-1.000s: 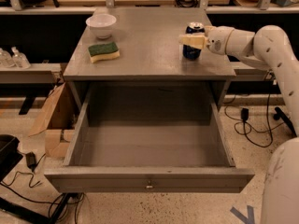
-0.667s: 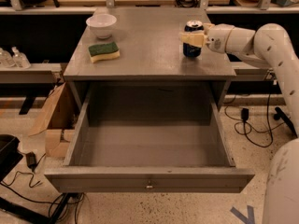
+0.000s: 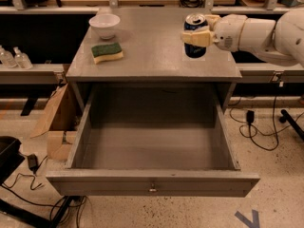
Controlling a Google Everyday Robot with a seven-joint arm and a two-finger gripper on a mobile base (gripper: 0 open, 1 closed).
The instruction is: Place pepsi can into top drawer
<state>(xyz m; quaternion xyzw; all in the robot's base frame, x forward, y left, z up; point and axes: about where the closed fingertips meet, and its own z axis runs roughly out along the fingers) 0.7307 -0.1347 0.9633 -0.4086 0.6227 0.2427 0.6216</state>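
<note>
- Pincer (image 3: 197, 28) was clamped on the pepsi can (image 3: 194, 50), upper right of frame, over the worktop (image 3: 152, 61).
- Can was dark blue with a silver top; lettering unreadable.
- Top drawer (image 3: 152, 183) stood open, lower centre.

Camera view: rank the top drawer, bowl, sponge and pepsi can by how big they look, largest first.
1. top drawer, by far.
2. pepsi can, clamped in the gripper at the cabinet top's right side.
3. bowl and sponge: look about alike, so no ranking.
</note>
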